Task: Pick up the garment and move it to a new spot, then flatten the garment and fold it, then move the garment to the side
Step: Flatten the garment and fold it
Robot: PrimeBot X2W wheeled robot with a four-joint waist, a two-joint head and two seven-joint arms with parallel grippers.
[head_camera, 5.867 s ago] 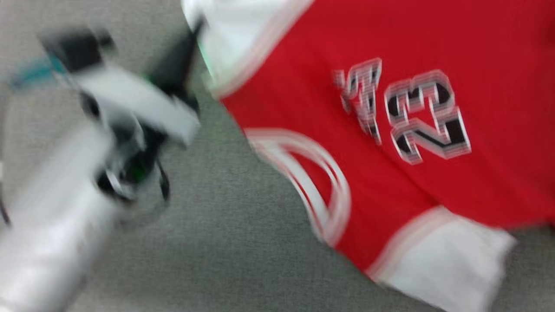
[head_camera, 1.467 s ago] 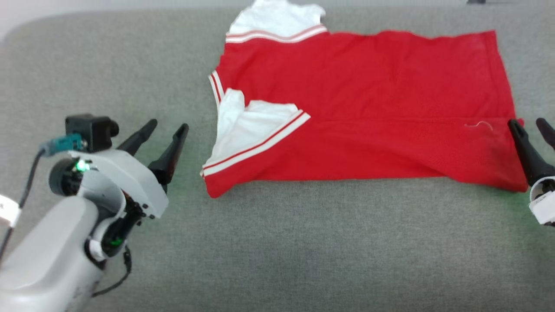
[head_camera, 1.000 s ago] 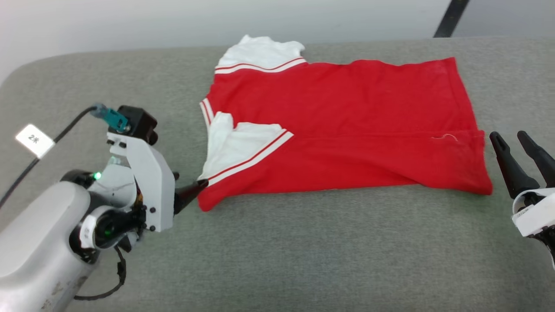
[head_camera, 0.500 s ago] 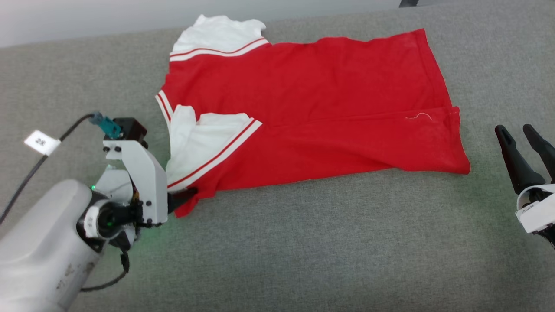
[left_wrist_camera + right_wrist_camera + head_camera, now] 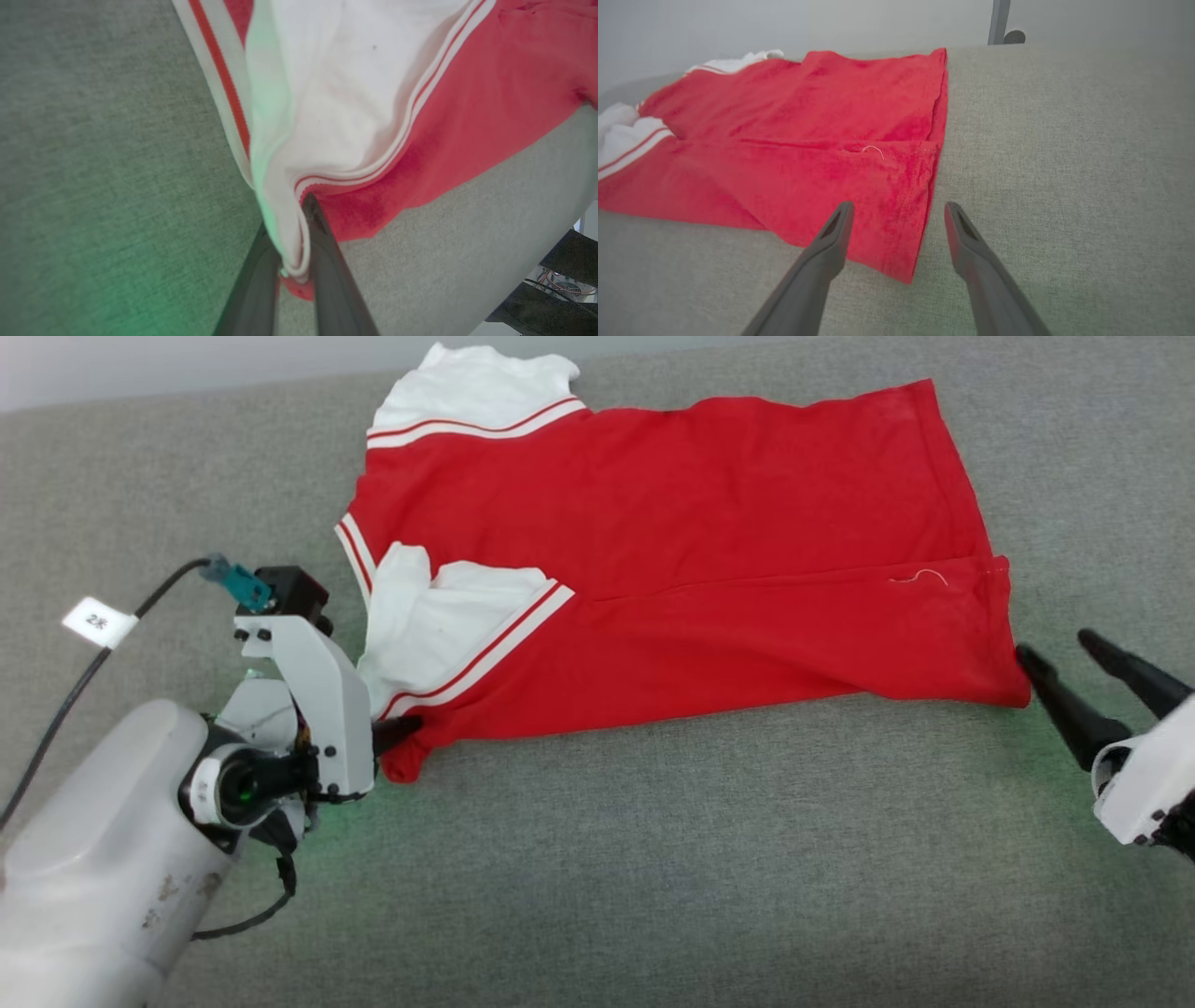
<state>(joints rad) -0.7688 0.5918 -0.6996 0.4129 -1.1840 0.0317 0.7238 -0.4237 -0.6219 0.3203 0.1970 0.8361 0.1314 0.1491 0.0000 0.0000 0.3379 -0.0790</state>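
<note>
Left wrist view: red jersey corner is pinched in the closed left gripper; its hem corner just ahead of the empty, spread right gripper should be gripped before lifting.

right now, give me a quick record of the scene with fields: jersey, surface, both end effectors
garment: red jersey with white short sleeves, lying on the surface, near side folded over
surface: grey fabric surface
left end effector: shut on the jersey's near left corner
right end effector: open, the jersey's near right corner just ahead of its fingers, not gripped
loose detail: white thread by the right hem
</note>
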